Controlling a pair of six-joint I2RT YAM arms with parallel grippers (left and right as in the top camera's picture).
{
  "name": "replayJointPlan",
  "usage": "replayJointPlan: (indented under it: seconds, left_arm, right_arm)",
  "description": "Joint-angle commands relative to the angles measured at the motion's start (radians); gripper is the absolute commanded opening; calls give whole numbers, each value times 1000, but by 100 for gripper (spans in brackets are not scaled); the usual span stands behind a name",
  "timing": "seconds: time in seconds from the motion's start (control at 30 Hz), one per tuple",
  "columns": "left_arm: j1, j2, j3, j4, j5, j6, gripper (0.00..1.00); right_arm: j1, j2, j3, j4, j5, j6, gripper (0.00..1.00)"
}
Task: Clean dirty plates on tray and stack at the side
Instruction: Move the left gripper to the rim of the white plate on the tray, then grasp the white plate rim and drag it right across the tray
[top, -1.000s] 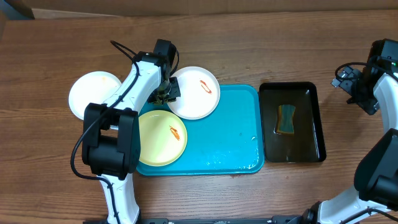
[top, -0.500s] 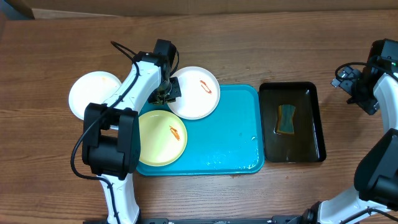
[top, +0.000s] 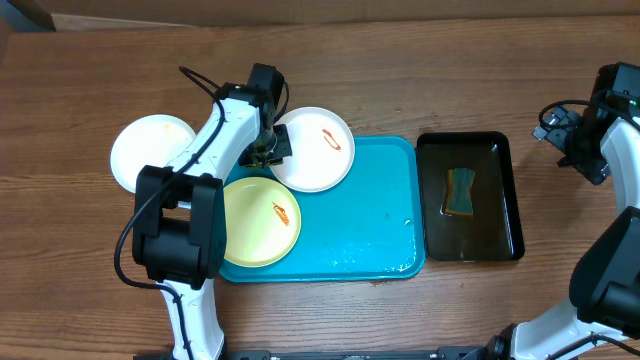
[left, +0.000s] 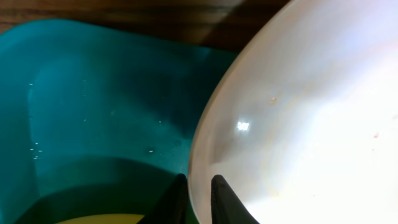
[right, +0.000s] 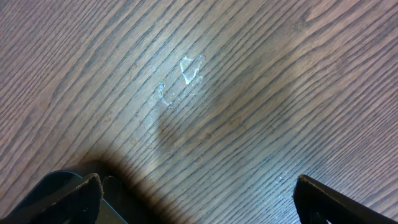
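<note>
A turquoise tray (top: 370, 215) lies mid-table. A white plate (top: 318, 150) with a red smear rests over the tray's back left corner. My left gripper (top: 268, 152) is shut on its left rim; the left wrist view shows the fingers (left: 199, 193) pinching that rim (left: 298, 124) above the tray (left: 93, 106). A pale yellow plate (top: 262, 222) with a red smear sits on the tray's left end. Another white plate (top: 150, 152) lies on the table to the left. My right gripper (right: 196, 196) is open and empty over bare wood at the far right.
A narrow black tray (top: 495, 200) with a green-yellow sponge (top: 461, 190) stands right of the turquoise tray. A small wet patch (right: 180, 78) marks the wood under the right gripper. The left arm (top: 185, 210) reaches over the tray's left side.
</note>
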Motion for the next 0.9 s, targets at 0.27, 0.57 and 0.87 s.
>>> replayJointPlan:
  seconds: [0.27,0.57,0.87]
  left_arm:
    - [-97,13,-6,-2,13,-13,16]
    - [-185,13,-10,-21,13,-14,17]
    - [-257,13,-60,-13,12,-66,17]
  right_arm:
    - [0,-8,-3,4,10,2,100]
    - [0,-8,-3,4,10,2,100]
    - [0,-8,-3,4,10,2,100]
